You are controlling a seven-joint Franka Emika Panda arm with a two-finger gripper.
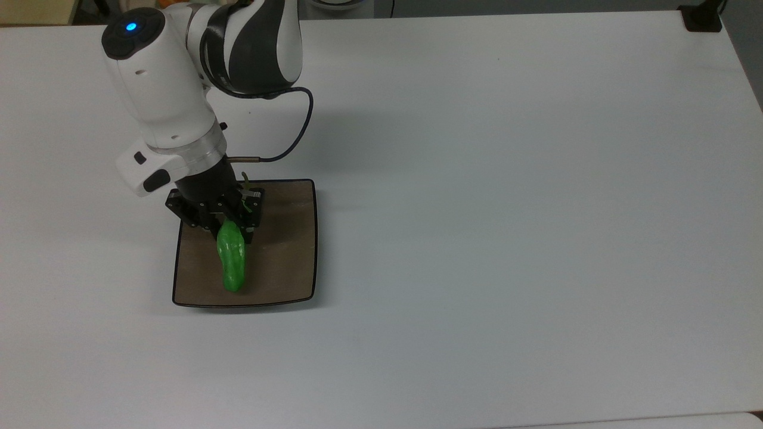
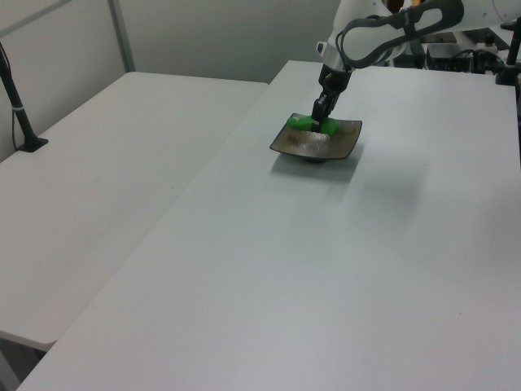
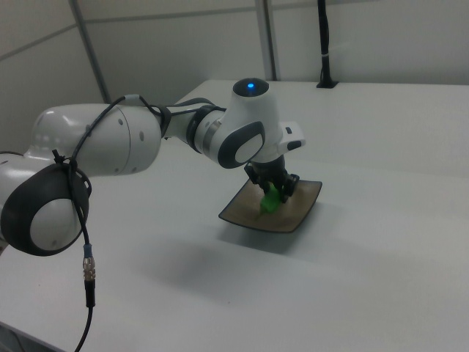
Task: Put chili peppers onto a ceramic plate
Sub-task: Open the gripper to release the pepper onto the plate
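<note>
Jaws opening around chili pepper (image 1: 231,262) above plate (image 1: 286,262)

Arm reaches in from the top view's upper left, white links bent at the elbow, wrist pointing down over the ceramic plate (image 1: 286,262). Blue light lit on the wrist joint cap. Black cable loops from the wrist flange back up to the forearm. Gripper (image 1: 231,225) sits low over the plate's half nearer the arm, fingers opening around the stem end of the chili pepper (image 1: 231,262). In the right view the gripper (image 3: 274,192) hangs near vertical, just above the plate surface.
</note>
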